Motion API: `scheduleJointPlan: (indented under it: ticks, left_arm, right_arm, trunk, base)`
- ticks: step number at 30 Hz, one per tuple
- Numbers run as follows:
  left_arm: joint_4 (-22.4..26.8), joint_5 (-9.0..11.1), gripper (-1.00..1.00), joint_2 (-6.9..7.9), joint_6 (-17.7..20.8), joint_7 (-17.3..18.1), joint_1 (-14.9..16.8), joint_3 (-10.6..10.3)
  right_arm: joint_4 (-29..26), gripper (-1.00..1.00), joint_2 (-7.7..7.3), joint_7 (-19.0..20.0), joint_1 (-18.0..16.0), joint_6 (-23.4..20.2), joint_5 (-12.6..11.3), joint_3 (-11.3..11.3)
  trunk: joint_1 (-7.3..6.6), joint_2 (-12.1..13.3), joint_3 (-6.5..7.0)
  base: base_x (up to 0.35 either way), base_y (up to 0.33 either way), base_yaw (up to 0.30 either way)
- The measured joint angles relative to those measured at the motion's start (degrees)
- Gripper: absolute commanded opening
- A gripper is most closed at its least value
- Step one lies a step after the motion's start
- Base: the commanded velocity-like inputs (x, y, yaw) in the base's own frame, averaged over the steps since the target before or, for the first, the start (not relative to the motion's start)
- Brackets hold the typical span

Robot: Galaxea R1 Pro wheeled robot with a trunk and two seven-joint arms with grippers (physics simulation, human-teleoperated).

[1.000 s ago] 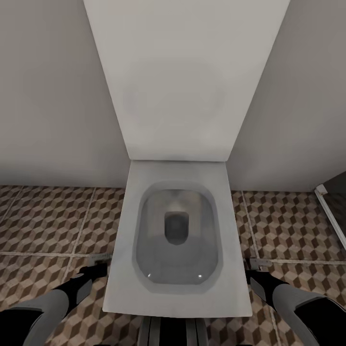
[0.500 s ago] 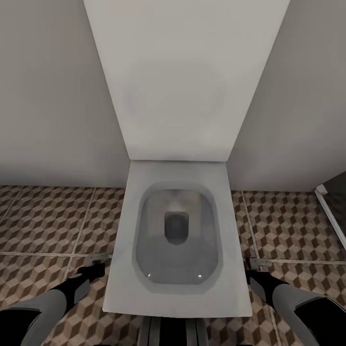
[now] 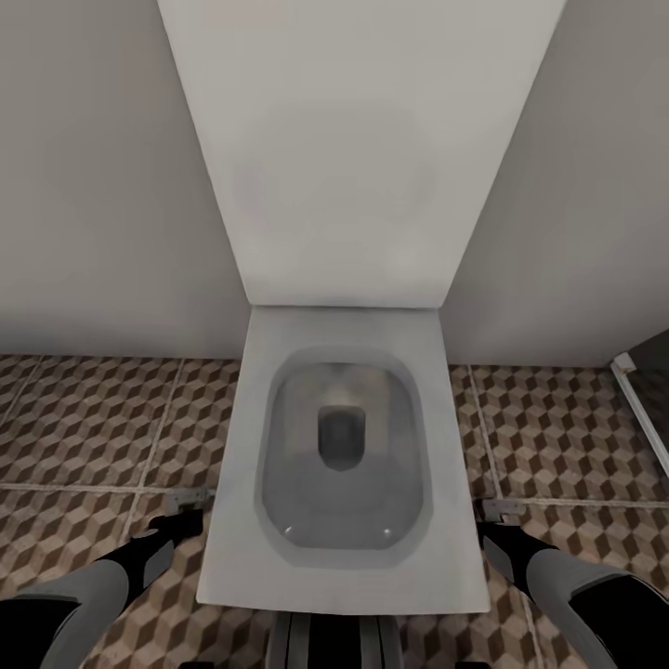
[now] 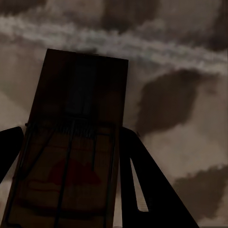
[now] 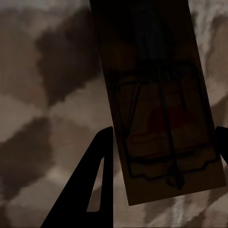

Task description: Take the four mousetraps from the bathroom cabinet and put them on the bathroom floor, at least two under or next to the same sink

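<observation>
A: Down low, both arms hung over the tiled floor (image 3: 84, 418), one on each side of the toilet (image 3: 340, 446). The left pincer (image 3: 189, 502) was clamped on a mousetrap (image 4: 71, 156), a dark finger (image 4: 147, 185) pressed along its edge.

B: And the right pincer (image 3: 497, 509)?

A: Same story: it gripped a second mousetrap (image 5: 156, 109), wire spring and red print facing the wrist camera, with the cube-pattern tiles blurred behind it.

B: From the head camera, could you make out the traps?

A: Barely, just small grey bits at the fingertips, close above the floor near a grout line.

B: Further back?

A: The white toilet bowl sat open between the arms, its lid (image 3: 353, 158) raised against the grey wall (image 3: 93, 186). At the far right, a pale strip (image 3: 639, 409) ran across the tiles.
</observation>
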State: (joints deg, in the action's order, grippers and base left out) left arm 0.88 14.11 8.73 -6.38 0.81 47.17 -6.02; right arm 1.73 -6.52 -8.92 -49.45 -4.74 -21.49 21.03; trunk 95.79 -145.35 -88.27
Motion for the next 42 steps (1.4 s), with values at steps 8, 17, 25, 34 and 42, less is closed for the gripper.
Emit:
scheduleJointPlan:
  ticks: [8, 17, 25, 34, 42]
  left_arm:
    - [0.2, 0.2, -1.00, -0.08, -0.3, 0.2, 0.0, 1.1]
    - [0.2, 0.3, -1.00, -0.05, -0.3, 0.3, 0.0, 0.7]
    - [0.2, 0.3, -1.00, -0.08, -0.3, 0.2, 0.0, 0.7]
    - [0.2, 0.2, -1.00, -0.05, -0.2, 0.2, 0.0, 0.5]
    - [0.2, 0.1, -1.00, -0.04, -0.3, 0.2, 0.0, 0.5]
  right_arm:
    - [-0.1, -1.00, -0.02, 0.2, -0.1, 0.2, 0.3, 0.0]
    - [-0.1, -1.00, -0.01, 0.3, 0.0, 0.2, 0.2, 0.0]
    - [0.0, -1.00, 0.17, 0.4, 0.0, 0.2, 0.1, -0.3]
    - [-0.1, -1.00, 0.12, 1.1, -0.1, -0.2, 0.3, -0.4]
    - [-0.1, -1.00, 0.13, 0.7, -0.1, -0.4, 0.5, -0.2]
  trunk:
    - [0.09, -0.1, -1.10]
    - [0.10, -0.1, -1.10]
    - [0.10, -0.1, -1.10]
    - [0.09, -0.1, -1.10]
    - [0.09, -0.1, -1.10]
  base:
    - [0.000, 0.000, 0.000]
    - [0.000, 0.000, 0.000]
    - [0.000, 0.000, 0.000]
    - [0.000, 0.000, 0.000]
    - [0.000, 0.000, 0.000]
